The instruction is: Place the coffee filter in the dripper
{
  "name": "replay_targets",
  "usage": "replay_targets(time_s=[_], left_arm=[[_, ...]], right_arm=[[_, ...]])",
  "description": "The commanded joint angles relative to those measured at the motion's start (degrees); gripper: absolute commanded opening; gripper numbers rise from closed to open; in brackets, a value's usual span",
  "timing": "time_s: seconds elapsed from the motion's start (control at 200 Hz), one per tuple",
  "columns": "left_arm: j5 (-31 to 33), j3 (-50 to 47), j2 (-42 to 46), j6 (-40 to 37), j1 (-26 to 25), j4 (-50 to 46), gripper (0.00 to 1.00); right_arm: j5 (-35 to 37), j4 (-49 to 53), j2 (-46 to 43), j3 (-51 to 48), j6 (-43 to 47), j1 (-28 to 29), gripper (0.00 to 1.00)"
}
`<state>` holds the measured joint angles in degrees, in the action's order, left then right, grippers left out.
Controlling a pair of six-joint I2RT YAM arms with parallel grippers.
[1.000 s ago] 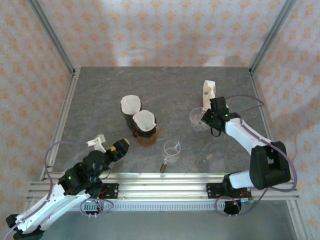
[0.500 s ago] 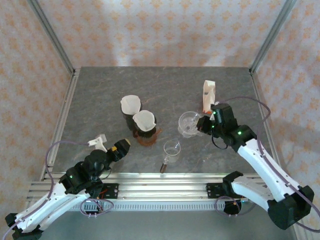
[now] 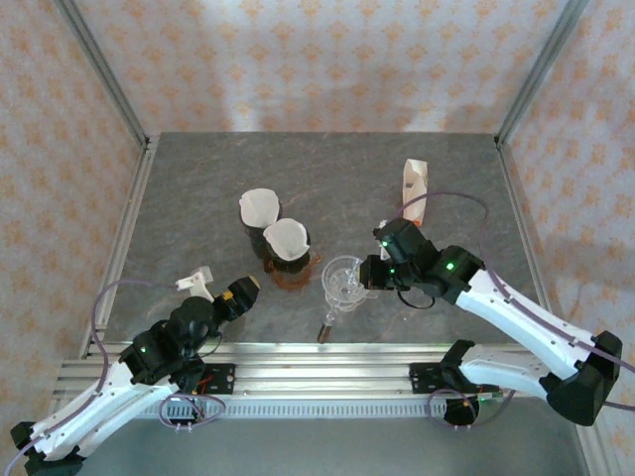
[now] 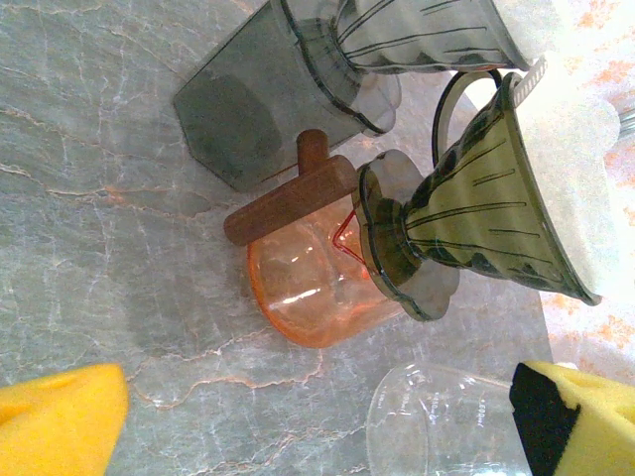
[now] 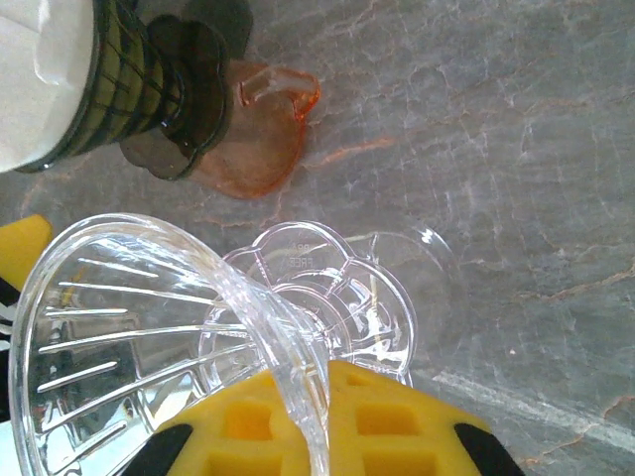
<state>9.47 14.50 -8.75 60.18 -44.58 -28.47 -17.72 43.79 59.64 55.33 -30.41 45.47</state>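
My right gripper [image 3: 365, 273] [image 5: 319, 402] is shut on the rim of the clear plastic dripper [image 3: 342, 278] [image 5: 149, 327]. It holds the dripper tilted, just over a clear glass beaker [image 3: 340, 296] [image 5: 422, 268] near the table's middle. White paper coffee filters [image 3: 414, 181] stand in a holder at the back right. Two more white filters [image 3: 288, 236] [image 3: 259, 206] sit in dark drippers to the left. My left gripper [image 3: 238, 293] [image 4: 317, 426] is open at the front left, and its yellow pads [image 4: 60, 416] have nothing between them.
One dark dripper [image 4: 476, 208] rests on an orange carafe [image 3: 291, 272] [image 4: 308, 288] with an orange handle [image 4: 288, 198]. The other dark dripper [image 4: 397, 40] tops a grey server [image 4: 248, 109]. A small brown handle on the glass beaker lies near the front edge.
The right arm has carried the clear dripper from the back right toward the middle, and it is now over the glass beaker. The left arm has not moved.
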Motion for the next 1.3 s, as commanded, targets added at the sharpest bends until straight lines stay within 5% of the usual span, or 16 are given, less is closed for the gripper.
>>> replay_targets(time_s=[0.0,0.525,0.591,0.731,0.836,0.981,1.191,1.296], left_arm=[[1.15,-0.53,0.95,0.86,0.24,0.24,1.0],[1.33,-0.53,1.11,0.91,0.2,-0.01,1.0],[1.3,-0.53,1.03,0.94,0.2,0.08,1.0],[1.18,-0.55,1.02,0.9,0.19,0.07,1.0],[1.05,-0.36,1.02,0.75,0.19,0.16,1.0],[0.97,-0.01,0.89,0.48,0.25,0.23,1.0],[0.48,0.44,-0.49,-0.76,0.2,1.19,1.0],[0.22,0.44,-1.38,-1.22,0.19,2.51,1.0]], right_arm=[[1.61,-0.12,-0.22,-0.31,-1.23,0.8,0.0],[0.84,-3.45,1.97,-1.96,-2.53,1.11,0.07],[1.12,-3.13,1.84,-2.07,-2.65,1.14,0.14],[2.42,-2.41,0.94,-2.03,-2.85,1.14,0.47],[4.13,-1.18,0.03,-1.34,-2.79,1.18,0.57],[9.75,1.19,-2.25,-0.04,-2.89,1.15,0.59],[26.81,3.54,-7.07,2.11,-1.44,0.45,0.62],[28.57,1.28,-5.02,3.68,2.31,-3.39,0.62]])
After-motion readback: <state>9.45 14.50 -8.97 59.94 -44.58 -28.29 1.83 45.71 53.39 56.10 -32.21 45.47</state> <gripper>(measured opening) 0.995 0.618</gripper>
